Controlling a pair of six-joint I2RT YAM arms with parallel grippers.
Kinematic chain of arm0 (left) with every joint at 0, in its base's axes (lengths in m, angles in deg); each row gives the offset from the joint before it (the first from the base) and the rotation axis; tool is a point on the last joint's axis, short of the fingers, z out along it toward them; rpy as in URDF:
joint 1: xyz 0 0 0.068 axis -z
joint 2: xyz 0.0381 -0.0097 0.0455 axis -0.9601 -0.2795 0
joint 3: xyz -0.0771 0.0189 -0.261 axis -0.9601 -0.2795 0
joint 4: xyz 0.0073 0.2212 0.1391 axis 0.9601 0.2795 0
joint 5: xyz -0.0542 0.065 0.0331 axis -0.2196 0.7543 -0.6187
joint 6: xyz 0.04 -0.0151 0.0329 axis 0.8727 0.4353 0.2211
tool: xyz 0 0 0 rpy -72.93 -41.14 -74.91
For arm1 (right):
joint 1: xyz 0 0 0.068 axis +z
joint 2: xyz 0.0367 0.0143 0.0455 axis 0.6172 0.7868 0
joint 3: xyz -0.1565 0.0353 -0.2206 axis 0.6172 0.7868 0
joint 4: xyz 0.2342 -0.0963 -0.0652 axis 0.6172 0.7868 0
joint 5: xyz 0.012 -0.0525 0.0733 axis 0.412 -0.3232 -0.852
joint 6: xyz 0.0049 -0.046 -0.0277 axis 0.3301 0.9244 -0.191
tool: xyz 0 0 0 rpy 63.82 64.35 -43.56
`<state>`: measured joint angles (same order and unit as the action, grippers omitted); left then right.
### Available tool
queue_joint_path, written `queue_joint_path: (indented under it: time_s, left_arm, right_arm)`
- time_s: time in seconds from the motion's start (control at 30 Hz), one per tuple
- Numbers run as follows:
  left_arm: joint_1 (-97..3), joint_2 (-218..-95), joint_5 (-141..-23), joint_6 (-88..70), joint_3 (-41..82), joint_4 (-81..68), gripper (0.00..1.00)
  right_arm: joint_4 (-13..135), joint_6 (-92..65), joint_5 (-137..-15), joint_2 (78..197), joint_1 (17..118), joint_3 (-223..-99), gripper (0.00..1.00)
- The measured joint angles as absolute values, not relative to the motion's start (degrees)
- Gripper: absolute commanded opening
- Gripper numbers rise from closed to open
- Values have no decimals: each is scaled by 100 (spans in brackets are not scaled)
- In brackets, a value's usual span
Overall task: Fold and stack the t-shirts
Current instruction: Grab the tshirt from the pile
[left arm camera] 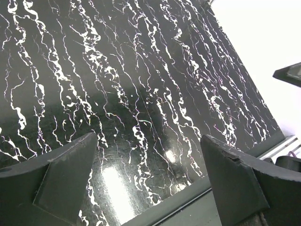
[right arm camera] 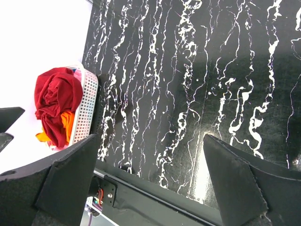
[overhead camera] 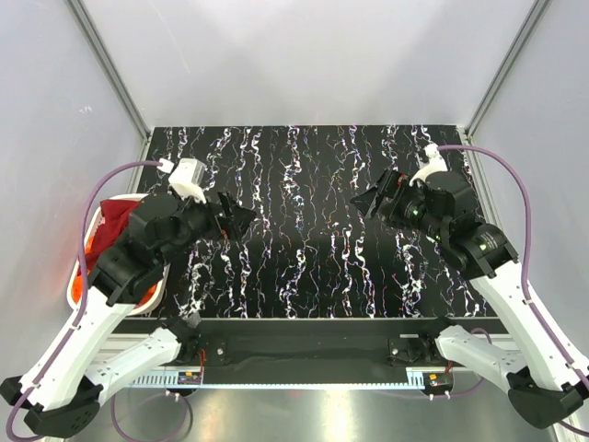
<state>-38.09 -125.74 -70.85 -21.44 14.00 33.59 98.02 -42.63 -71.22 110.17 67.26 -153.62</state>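
**Operator:** Where are you holding your end effectors?

**Robot:** I am holding both above the black marbled tabletop (overhead camera: pixel 304 267). My left end effector (overhead camera: pixel 241 218) is pointing across toward my right end effector (overhead camera: pixel 363 198). The two are facing each other well apart, with bare tabletop lying between them.

**Operator:** Are they gripping anything?

**Robot:** No, both are standing wide. My wrist cameras are showing the dark fingers (left arm camera: pixel 61 183) spread to either side, with only the white-veined surface showing in the gap.

**Operator:** And where are the t-shirts sitting?

**Robot:** They are lying crumpled in the white plastic basket (right arm camera: pixel 88 101). It is sitting just beside the tabletop's left edge, out past the outer side of my left end effector and a little nearer my base. It is lying well away from my right end effector, beyond the left one.

**Operator:** Which t-shirt is showing on top?

**Robot:** The dark red t-shirt (right arm camera: pixel 56 94) is bulging above the basket's rim in a loose heap. The orange t-shirt (right arm camera: pixel 69 123) is peeking out beneath it, pressing against the perforated wall.

**Operator:** Is either end effector touching the cloth?

**Robot:** Neither. Both are hanging apart from the basket, over the tabletop.
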Motion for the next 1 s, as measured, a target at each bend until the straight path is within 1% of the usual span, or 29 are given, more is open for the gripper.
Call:
queue_joint_path:
  time_s: [0.17,0.33,0.43,0.6,0.63,0.7,0.77,0.87,0.9,0.97,1.0]
  left_arm:
    - [-3809,-12613,-6742,-2314,1424,3379,99]
    - [-3933,-12805,-5736,-2404,1424,3632,99]
    - [-4629,-13008,-5277,-2424,1367,3711,93]
    - [-6084,-13402,-4976,-2448,1046,3774,93]
    - [-6338,-13551,-4945,-2439,983,3787,93]
    - [-6746,-13874,-4851,-2424,898,3809,87]
    - [-7232,-14274,-4812,-2395,876,3829,84]
    - [-7730,-14834,-4809,-2391,876,3787,82]
    - [-7798,-15006,-4838,-2389,874,3772,71]
    - [-7824,-15308,-4925,-2408,843,3678,55]
    - [-7824,-15430,-4984,-2404,825,3626,44]
  right_arm:
    - [9758,-4355,-7115,10802,6726,-15177,100]
    - [9758,-4429,-7100,10520,6726,-14842,100]
    - [9749,-4451,-7067,10481,6726,-14711,100]
    - [9677,-4521,-7087,10492,6726,-14473,100]
    - [9631,-4534,-7117,10499,6726,-14429,100]
    - [9535,-4540,-7137,10523,6726,-14379,100]
    - [9463,-4540,-7141,10560,6726,-14377,100]
    - [9365,-4540,-7181,10584,6726,-14377,100]
    - [9334,-4540,-7200,10588,6726,-14377,100]
    - [9253,-4534,-7266,10590,6726,-14379,100]
    - [9227,-4530,-7281,10590,6726,-14379,100]
